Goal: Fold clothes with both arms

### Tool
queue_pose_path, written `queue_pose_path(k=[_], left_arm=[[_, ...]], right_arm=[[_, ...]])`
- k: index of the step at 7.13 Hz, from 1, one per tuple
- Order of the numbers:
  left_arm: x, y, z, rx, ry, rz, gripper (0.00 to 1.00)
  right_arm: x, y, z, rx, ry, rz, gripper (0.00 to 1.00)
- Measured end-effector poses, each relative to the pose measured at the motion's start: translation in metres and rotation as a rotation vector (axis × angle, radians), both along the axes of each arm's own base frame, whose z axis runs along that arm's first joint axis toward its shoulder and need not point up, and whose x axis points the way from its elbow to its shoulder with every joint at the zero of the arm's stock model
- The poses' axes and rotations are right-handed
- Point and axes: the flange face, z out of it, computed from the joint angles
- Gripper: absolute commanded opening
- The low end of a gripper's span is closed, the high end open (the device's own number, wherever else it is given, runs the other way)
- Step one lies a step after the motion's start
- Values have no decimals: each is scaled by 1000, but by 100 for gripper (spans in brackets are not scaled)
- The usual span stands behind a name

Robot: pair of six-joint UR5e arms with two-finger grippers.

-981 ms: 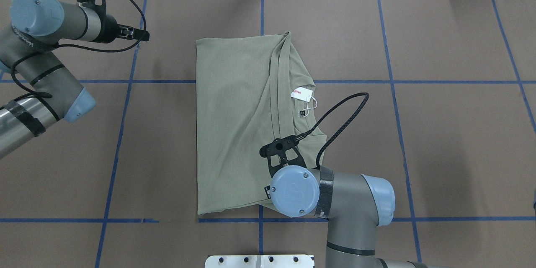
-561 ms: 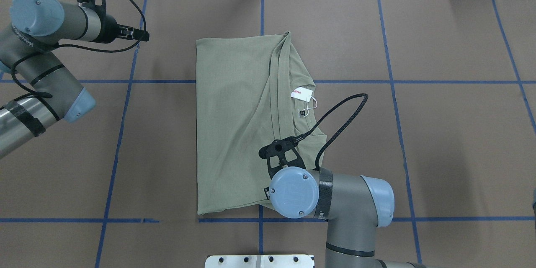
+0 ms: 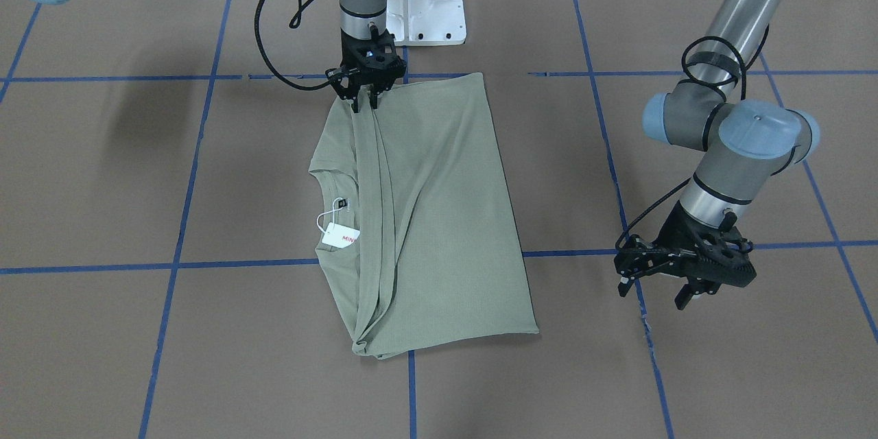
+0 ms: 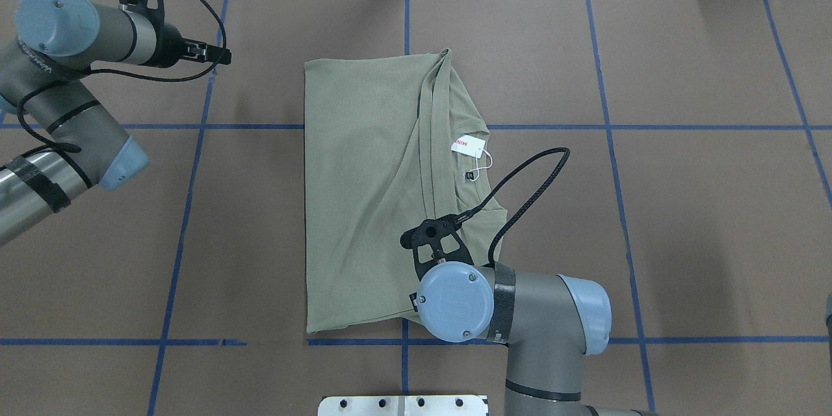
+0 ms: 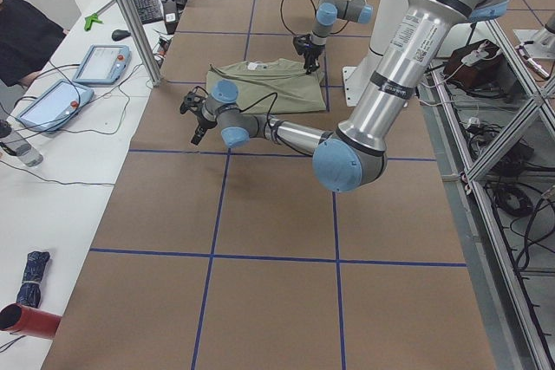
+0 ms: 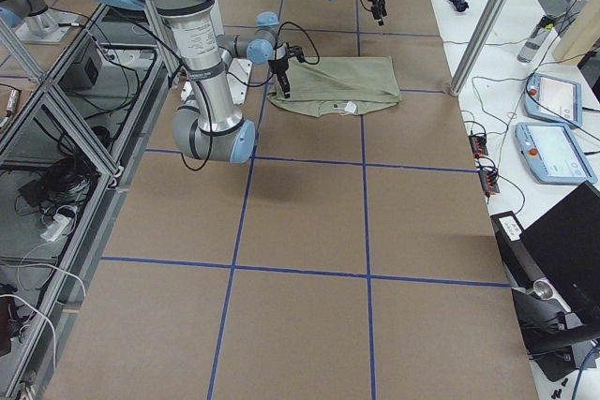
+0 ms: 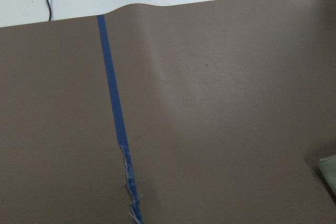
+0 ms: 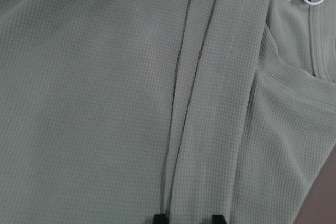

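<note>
The right arm (image 4: 539,312) edged back, jaws closing on the shirt (image 4: 364,175).

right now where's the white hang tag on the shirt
In the overhead view the hang tag lies right of centre, at the neckline of the shirt, just beyond the dark neck label and farther from the robot than the right gripper.
</note>
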Motion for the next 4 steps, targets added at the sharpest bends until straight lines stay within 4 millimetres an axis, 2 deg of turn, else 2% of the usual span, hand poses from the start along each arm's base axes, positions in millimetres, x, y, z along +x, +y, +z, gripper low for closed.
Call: queue_pose_path(k=[1,4], left_arm=[[0,0,0,0,0,0,100],[3,2,-1,1,2,4,100]], right_arm=[[0,0,0,0,0,-1,0],[3,-2,0,-2,4,6,0]])
